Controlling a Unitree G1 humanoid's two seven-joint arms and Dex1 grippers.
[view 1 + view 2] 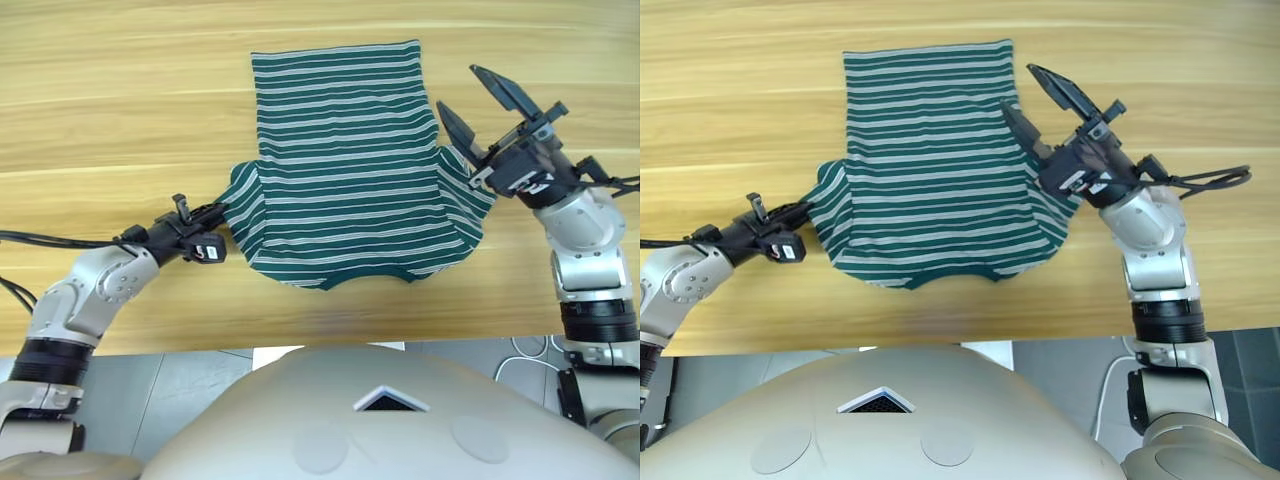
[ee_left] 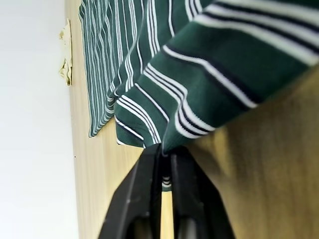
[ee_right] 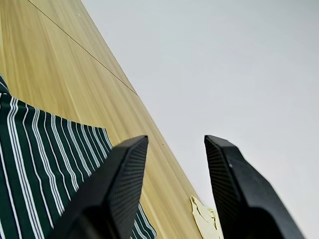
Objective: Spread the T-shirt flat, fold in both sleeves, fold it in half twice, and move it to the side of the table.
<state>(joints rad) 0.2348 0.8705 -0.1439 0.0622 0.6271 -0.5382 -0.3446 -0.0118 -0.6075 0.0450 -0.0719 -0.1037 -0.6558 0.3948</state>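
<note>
Left wrist view: T-shirt (image 2: 209, 74) partly off-frame

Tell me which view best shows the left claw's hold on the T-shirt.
The left wrist view: the left claw is close up, shut on a sleeve hem of the T-shirt. Both eye views show it small, from above, at the sleeve's edge. The right wrist view shows striped cloth by the open right claw.

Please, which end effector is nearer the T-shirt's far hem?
Right. The right end effector is open above the right sleeve, toward the hem; the left end effector pinches the left sleeve, farther back.
</note>
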